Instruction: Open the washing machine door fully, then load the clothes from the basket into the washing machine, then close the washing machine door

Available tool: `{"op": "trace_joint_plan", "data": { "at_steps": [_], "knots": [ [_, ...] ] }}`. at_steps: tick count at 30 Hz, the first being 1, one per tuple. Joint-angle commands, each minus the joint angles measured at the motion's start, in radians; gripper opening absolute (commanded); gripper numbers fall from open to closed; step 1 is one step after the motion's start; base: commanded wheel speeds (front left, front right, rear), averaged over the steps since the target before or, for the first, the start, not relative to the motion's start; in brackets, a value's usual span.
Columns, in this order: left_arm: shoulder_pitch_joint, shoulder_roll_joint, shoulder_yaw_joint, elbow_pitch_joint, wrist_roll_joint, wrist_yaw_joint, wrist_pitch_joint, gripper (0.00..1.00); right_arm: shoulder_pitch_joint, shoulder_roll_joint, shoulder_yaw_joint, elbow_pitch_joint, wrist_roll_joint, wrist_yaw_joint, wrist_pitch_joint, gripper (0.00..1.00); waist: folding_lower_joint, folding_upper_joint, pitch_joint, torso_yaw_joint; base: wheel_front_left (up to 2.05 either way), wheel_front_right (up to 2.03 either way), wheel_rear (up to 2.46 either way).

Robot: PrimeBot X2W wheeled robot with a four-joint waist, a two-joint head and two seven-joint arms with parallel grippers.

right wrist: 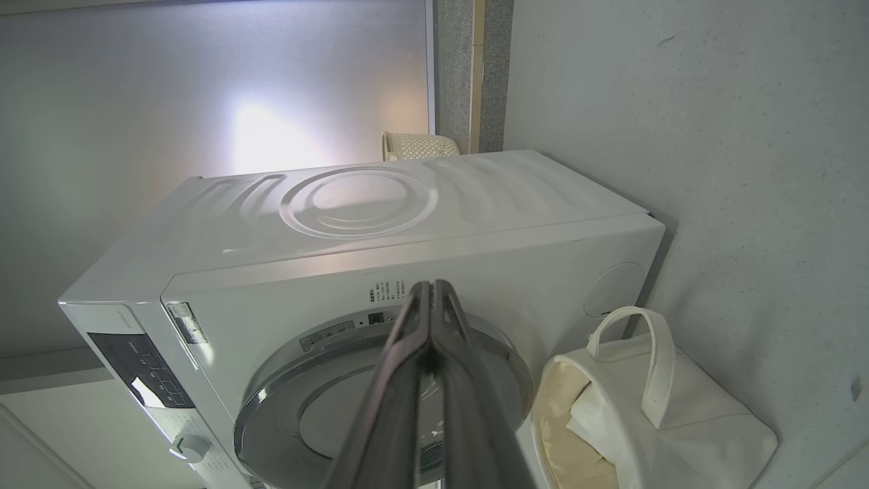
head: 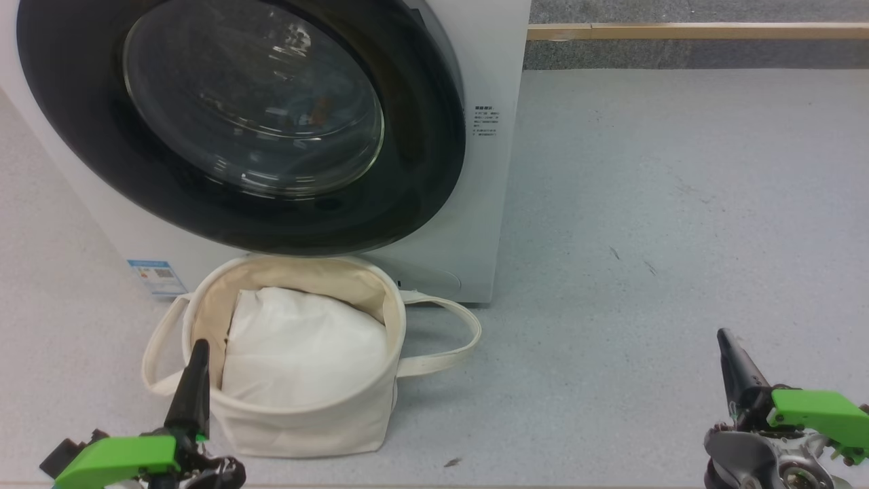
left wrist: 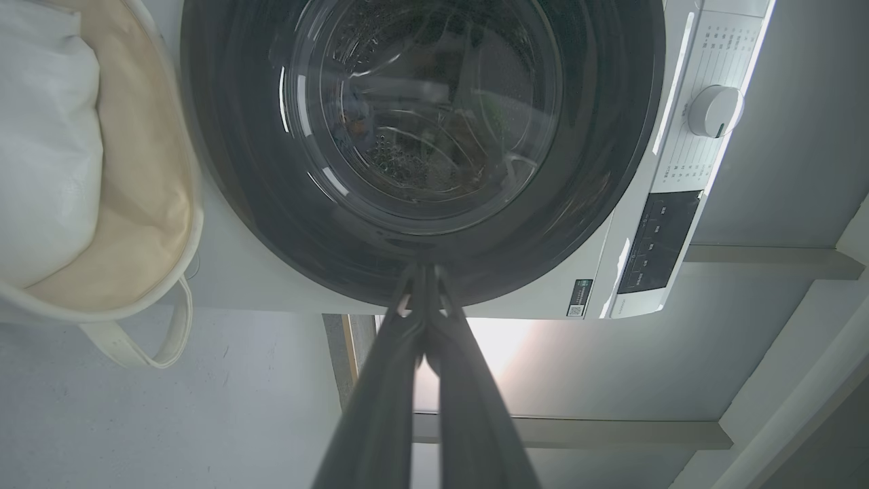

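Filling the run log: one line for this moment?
door shut | basket holds white cushion | left gripper shut | right gripper shut

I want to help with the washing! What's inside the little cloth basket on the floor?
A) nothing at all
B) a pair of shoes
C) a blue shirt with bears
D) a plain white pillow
D: the head view shows a plain white cushion, puffy like a pillow, sitting inside the cream canvas basket in front of the washing machine.
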Motion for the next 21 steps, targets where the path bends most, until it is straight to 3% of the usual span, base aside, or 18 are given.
{"op": "trace_joint_plan", "data": {
  "at_steps": [1, 21],
  "knots": [
    [-0.022, 0.005, 0.034, -0.039, -0.003, 0.000, 0.008, 0.00, -0.012, -0.010, 0.024, -0.040, 0.013, 0.000, -0.002, 0.00, 0.0000, 0.0000, 0.000, 0.000, 0.00, 0.00, 0.00],
    [-0.022, 0.005, 0.034, -0.039, -0.003, 0.000, 0.008, 0.00, -0.012, -0.015, 0.031, -0.040, 0.019, 0.000, -0.007, 0.00, 0.0000, 0.0000, 0.000, 0.000, 0.00, 0.00, 0.00]
  ]
}}
